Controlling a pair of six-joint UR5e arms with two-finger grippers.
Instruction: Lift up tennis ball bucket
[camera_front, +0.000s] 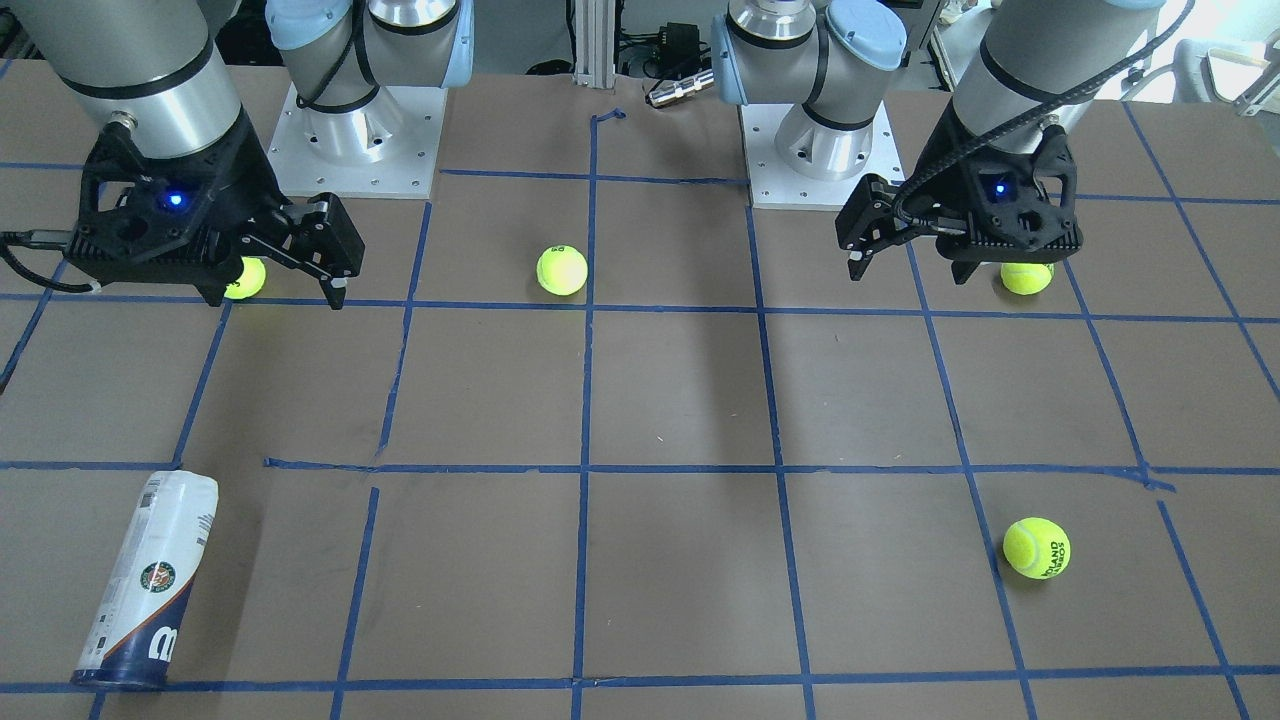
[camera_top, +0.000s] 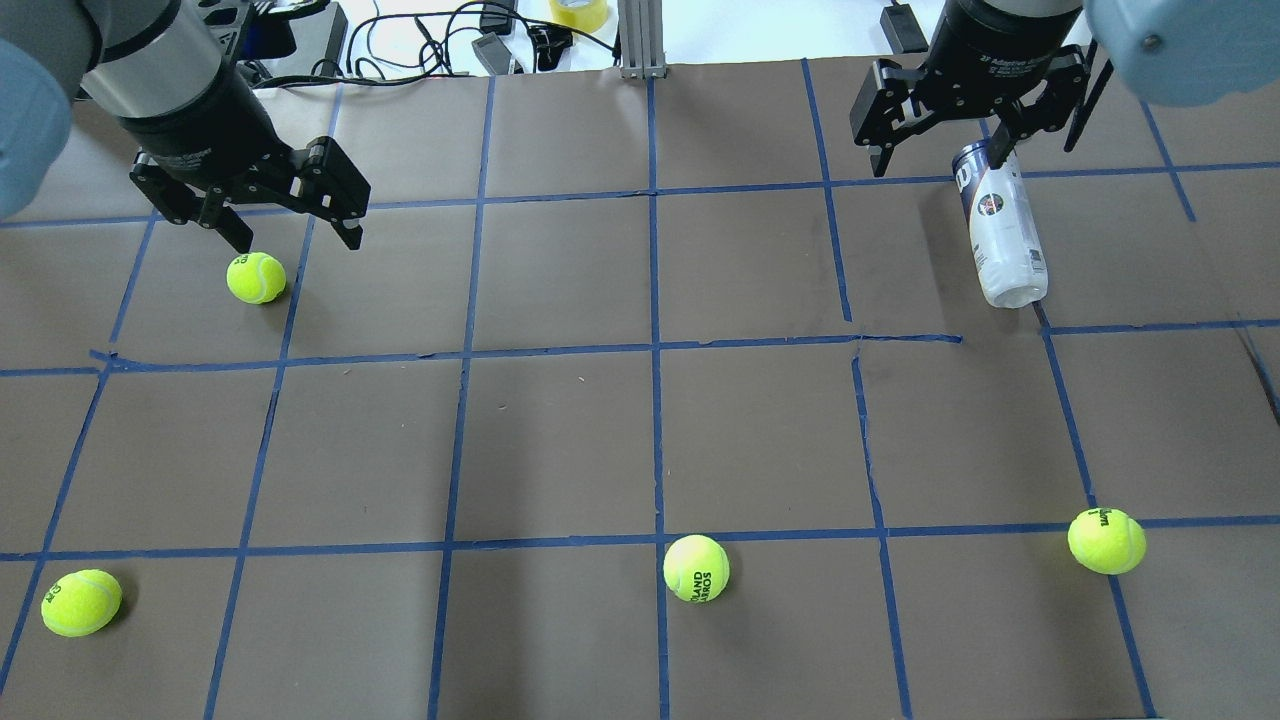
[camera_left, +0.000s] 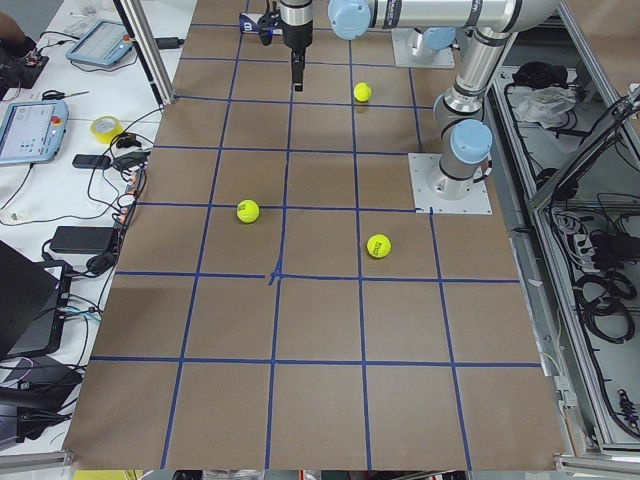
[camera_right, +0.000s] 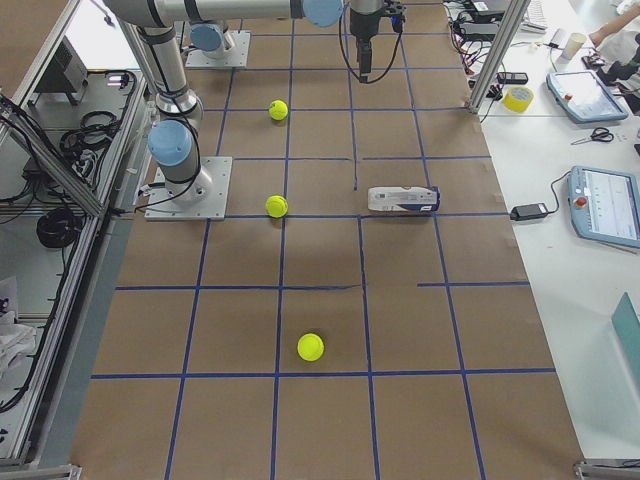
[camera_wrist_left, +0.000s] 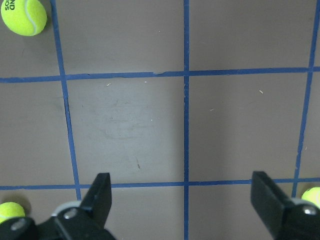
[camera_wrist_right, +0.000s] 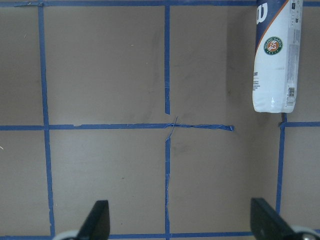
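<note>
A brown-papered counter (camera_top: 560, 440) gridded with blue tape carries everything, with wide stretches of paper between the things. The tennis ball bucket (camera_front: 147, 585) lies on its side on the robot's right. Its navy end is close to the operators' edge, and it is well apart from the four tennis balls (camera_top: 696, 568). The right gripper (camera_wrist_right: 181, 225) hangs above the counter short of the bucket, jaws spread wide, holding nothing. The left gripper (camera_wrist_left: 184, 200) is equally wide and unladen. Whether the bucket holds anything cannot be told.
</note>
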